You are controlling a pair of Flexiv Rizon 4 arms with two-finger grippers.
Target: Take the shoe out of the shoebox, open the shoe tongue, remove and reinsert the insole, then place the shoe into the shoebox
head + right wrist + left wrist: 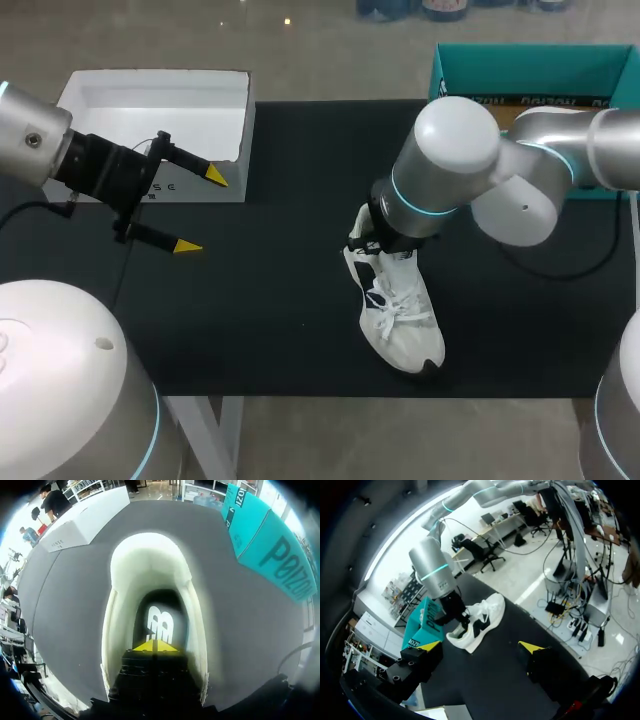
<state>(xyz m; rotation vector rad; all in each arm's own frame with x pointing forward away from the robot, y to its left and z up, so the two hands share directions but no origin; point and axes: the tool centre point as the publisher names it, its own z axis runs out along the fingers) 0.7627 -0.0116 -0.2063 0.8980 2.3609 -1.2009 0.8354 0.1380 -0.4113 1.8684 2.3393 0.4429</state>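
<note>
A white sneaker with dark side markings (400, 310) lies on the black table mat (250, 300), toe towards the front edge. My right gripper (372, 240) reaches down into its heel opening. In the right wrist view the shoe's white collar (145, 555) rings the gripper (156, 646), whose yellow tips are shut together on the dark insole (161, 617); whether they pinch it I cannot tell. My left gripper (201, 212) hangs open over the mat's left side, well away from the shoe (475, 622), with nothing between its fingers (480, 646).
The teal shoebox (530, 70) stands at the back right behind my right arm, and shows beside the shoe in both wrist views (422, 625) (270, 545). A white open box (150, 110) sits at the back left, just behind my left gripper.
</note>
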